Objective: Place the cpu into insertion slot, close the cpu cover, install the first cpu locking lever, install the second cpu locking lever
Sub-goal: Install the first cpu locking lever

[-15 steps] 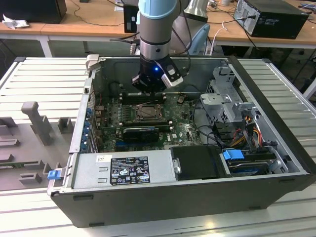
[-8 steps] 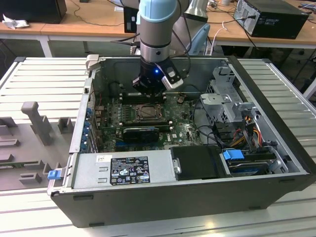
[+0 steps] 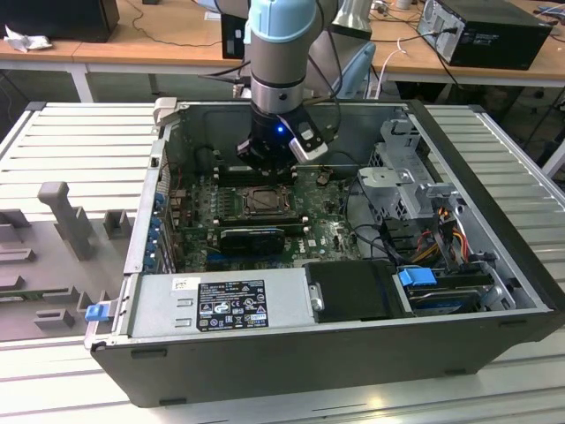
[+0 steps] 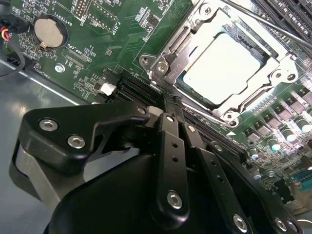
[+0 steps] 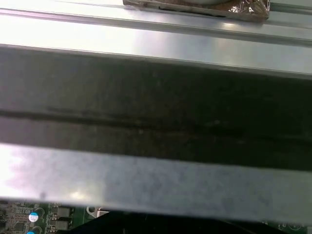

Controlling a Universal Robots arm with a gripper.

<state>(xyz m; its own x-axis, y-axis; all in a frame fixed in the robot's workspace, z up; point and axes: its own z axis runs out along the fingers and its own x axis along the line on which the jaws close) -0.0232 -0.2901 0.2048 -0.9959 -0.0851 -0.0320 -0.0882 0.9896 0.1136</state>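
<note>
The cpu [image 4: 226, 66], a pale silvery square, lies in the insertion slot [image 3: 265, 202] on the green motherboard. The cpu cover [image 4: 195, 36], a metal frame with a square window, lies flat around it. A thin locking lever rod [image 4: 273, 24] runs along the socket's far side, slightly raised. In the second wrist view my gripper [image 4: 168, 103] is black, with its fingers [image 4: 171, 141] drawn together and nothing between them. Its tips hover just beside the socket's corner. In the exterior view the gripper [image 3: 265, 162] hangs inside the open case just behind the socket.
Case walls [image 5: 156, 107] surround the board. A black heatsink bar [image 3: 253, 237] lies in front of the socket, and a power supply [image 3: 221, 300] sits nearer the camera. A drive cage with cables [image 3: 406, 185] is at the exterior view's right. Memory slots [image 4: 287, 9] and a coin battery [image 4: 48, 31] flank the socket.
</note>
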